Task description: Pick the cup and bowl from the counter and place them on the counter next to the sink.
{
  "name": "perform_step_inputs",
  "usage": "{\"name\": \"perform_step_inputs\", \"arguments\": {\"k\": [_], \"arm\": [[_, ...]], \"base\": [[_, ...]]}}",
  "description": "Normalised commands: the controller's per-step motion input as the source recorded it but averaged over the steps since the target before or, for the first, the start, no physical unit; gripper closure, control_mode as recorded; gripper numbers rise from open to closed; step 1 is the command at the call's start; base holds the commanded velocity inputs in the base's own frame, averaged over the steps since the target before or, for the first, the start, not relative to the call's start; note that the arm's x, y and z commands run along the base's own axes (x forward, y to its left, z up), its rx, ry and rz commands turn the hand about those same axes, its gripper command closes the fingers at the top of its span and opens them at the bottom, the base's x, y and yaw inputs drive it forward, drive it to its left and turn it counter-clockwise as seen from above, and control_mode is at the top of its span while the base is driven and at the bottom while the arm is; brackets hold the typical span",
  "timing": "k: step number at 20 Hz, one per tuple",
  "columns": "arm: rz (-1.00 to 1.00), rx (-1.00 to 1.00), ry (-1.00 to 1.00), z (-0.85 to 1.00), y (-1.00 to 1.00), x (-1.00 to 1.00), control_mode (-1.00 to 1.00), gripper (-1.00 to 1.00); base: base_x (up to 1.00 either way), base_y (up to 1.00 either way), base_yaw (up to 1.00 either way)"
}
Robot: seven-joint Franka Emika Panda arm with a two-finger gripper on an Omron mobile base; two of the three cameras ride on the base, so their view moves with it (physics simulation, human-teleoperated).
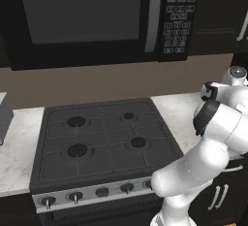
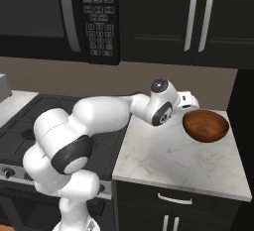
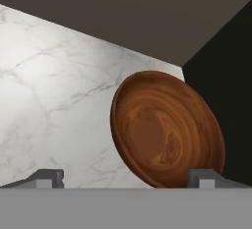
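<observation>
The gripper [image 3: 126, 178] has its fingers spread wide and holds nothing, so it should come down with one finger on each side of the bowl's [image 2: 206, 125] rim. The bowl sits on the counter [image 2: 163, 160] near the back right corner, with a dark wall close on its right and more free room on its left.

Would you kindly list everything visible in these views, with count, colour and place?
bowl: one, reddish-brown, on the counter near its right back corner, just beyond the tool.
counter: white marble, on both sides of the stovetop.
stovetop: one, black, four burners, knobs along the front.
microwave: one, black, above the stovetop.
upper cabinets: dark, with silver handles.
grey object: one, at the left edge of the counter.
arm: white, reaching right.
tool: open, fingertips apart before the bowl.
</observation>
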Motion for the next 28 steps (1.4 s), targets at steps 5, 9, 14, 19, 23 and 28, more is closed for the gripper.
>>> {"name": "perform_step_inputs", "arguments": {"k": [5, 9, 14, 19, 23, 28], "arm": [[0.04, 0.00, 0.00, -0.08, -0.12, 0.04, -1.00, -1.00], [0.07, 0.00, 0.00, -0.16, -0.01, 0.00, -1.00, -1.00], [0.07, 0.02, 0.00, -0.32, 0.00, 0.00, -1.00, -1.00], [0.03, 0.00, 0.01, -0.23, 0.00, 0.00, -1.00, -1.00], [0.00, -0.02, 0.12, 0.00, 0.00, 0.05, -1.00, -1.00], [0.00, -0.07, 0.19, 0.00, 0.00, 0.17, -1.00, -1.00]], "base": [[0.00, 0.00, 0.00], [0.00, 0.00, 0.00], [0.00, 0.00, 0.00], [0.00, 0.00, 0.00], [0.00, 0.00, 0.00], [0.00, 0.00, 0.00]]}}
